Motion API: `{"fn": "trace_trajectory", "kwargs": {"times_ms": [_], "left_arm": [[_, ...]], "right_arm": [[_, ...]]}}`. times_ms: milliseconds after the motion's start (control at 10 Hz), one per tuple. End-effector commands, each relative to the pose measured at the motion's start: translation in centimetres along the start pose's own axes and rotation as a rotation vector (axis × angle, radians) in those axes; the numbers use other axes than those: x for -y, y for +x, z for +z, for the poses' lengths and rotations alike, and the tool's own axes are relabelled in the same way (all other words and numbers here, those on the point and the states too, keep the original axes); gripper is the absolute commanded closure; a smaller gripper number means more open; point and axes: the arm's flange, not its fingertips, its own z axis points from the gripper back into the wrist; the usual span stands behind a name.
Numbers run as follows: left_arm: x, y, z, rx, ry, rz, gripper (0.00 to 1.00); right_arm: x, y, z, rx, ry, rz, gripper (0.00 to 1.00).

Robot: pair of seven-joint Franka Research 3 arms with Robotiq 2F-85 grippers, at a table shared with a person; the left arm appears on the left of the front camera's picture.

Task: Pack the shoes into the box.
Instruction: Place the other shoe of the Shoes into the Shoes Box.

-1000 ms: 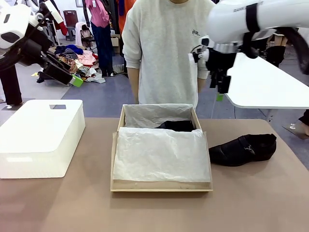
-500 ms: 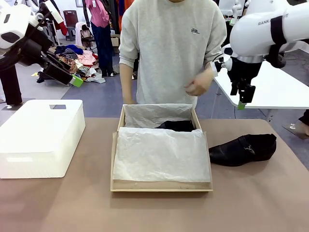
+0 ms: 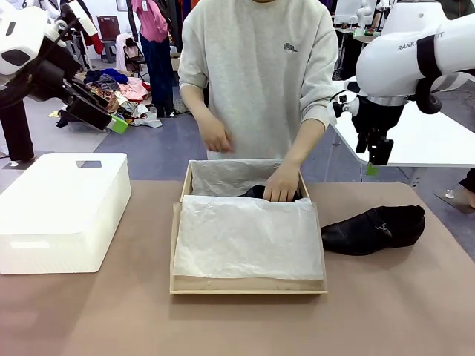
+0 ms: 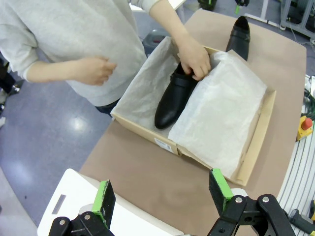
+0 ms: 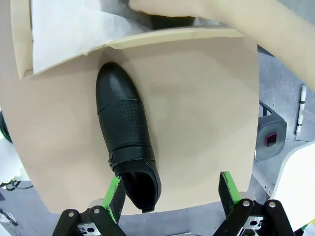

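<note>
Person's hand (image 3: 282, 185) steadies 1st shoe (image 4: 170, 105) inside box (image 3: 249, 285). 2nd shoe (image 3: 375, 228) lies on counter (image 3: 89, 311) below right tool (image 5: 171, 189), released and empty, likely next pick. Left tool (image 4: 162, 194) released, parked aside.

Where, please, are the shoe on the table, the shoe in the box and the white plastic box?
shoe on the table (image 5: 121, 123): right wrist view, perforated upper.
shoe in the box (image 4: 167, 112): left wrist view, glossy toe.
white plastic box (image 3: 63, 185): front view, top face.

- Bright, even overhead light; soft shadows.
- Glare spot on the floor (image 4: 78, 123) beyond the fingers (image 4: 105, 201) of the left gripper (image 4: 160, 179).
- Wrist views bend at edges.
</note>
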Motion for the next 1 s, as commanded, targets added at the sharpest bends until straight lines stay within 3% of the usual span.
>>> {"fn": "trace_trajectory", "kwargs": {"times_ms": [0, 400, 900], "left_arm": [[0.0, 0.0, 0.1, 0.004, -0.009, -0.001, 0.00], [0.0, 0.0, 0.1, 0.004, -0.009, -0.001, 0.00], [0.0, 0.0, 0.1, 0.004, -0.009, -0.001, 0.00]], "right_arm": [[0.0, -0.1, 0.1, -0.003, -0.004, 0.001, 0.00], [0.0, 0.0, 0.0, 0.000, 0.000, 0.000, 0.00], [-0.5, -4.7, -1.3, -0.018, -0.032, -0.039, 0.00]]}}
